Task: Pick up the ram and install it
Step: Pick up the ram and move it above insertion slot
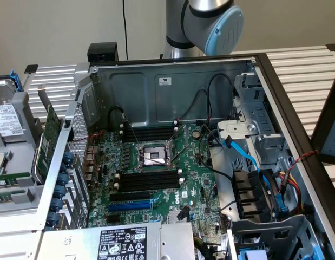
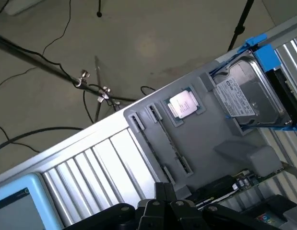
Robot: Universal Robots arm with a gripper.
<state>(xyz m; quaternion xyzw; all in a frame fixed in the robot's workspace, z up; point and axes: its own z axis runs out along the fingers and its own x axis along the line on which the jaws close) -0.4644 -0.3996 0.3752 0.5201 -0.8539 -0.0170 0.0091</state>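
Silver arm (image 1: pixel 178 24) (blue joint cap (image 1: pixel 225 30)), black end effector (image 2: pixel 166 199)

Ribbed silver bench (image 1: pixel 313 70), slats running crosswise. Resting flat on it, open side up: a grey steel computer case (image 1: pixel 172 89), taking up most of the surface. Just beside the case, on the exterior view's left, also set on the slats: a grey moulded tray (image 2: pixel 206 139). At the bench's far edge, behind the corner of the case, a small black box (image 1: pixel 102 52). Beyond the bench edge in the wrist view, a concrete floor (image 2: pixel 153 43) strewn with loose black cables (image 2: pixel 47 128).
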